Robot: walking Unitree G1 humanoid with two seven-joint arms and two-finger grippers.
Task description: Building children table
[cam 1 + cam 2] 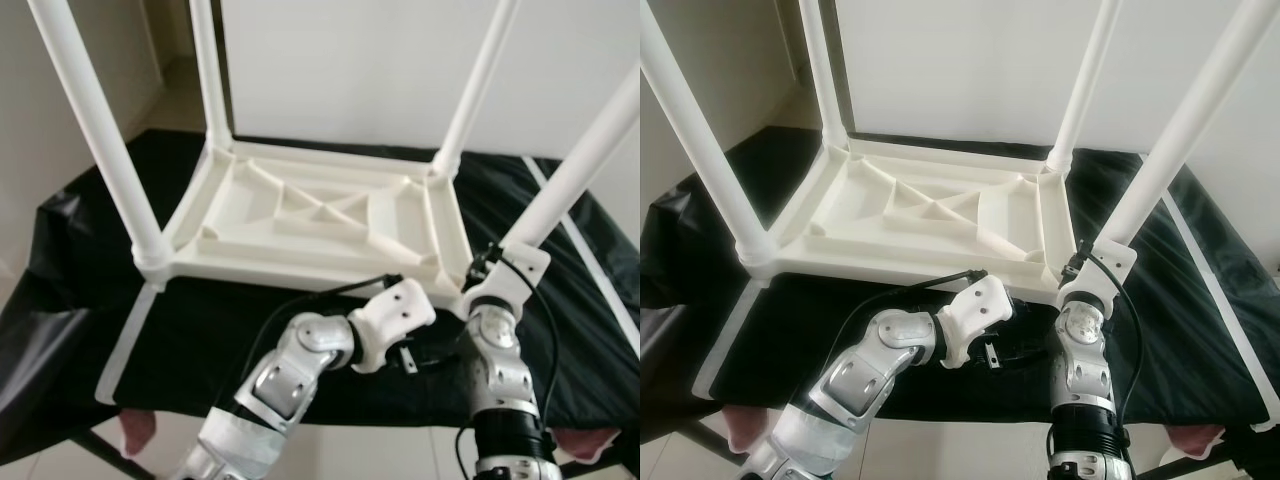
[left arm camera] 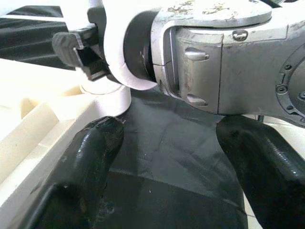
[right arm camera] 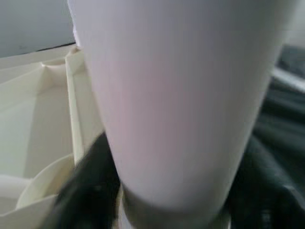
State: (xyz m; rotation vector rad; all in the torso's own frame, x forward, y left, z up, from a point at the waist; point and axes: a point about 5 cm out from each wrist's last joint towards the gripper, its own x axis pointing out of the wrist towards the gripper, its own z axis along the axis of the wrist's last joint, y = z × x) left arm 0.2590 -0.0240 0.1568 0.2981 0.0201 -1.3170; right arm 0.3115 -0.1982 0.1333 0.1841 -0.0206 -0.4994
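Note:
The white children's table (image 1: 310, 215) lies upside down on a black cloth, its legs pointing up. My right gripper (image 3: 167, 191) is at the base of the near-right leg (image 1: 575, 170), with its black fingers (image 3: 90, 186) on either side of that leg, shut on it. My left gripper (image 2: 176, 162) hovers low just in front of the table's near-right corner (image 2: 102, 98), next to my right wrist (image 1: 490, 340). It is open, with bare black cloth between its fingers (image 2: 90, 167).
The black cloth (image 1: 60, 290) covers a low platform that drops off toward me. Flat white strips lie on it at the left (image 1: 125, 345) and right (image 1: 590, 250). The other three legs (image 1: 95, 130) stand tall. A white wall (image 1: 350, 60) is behind.

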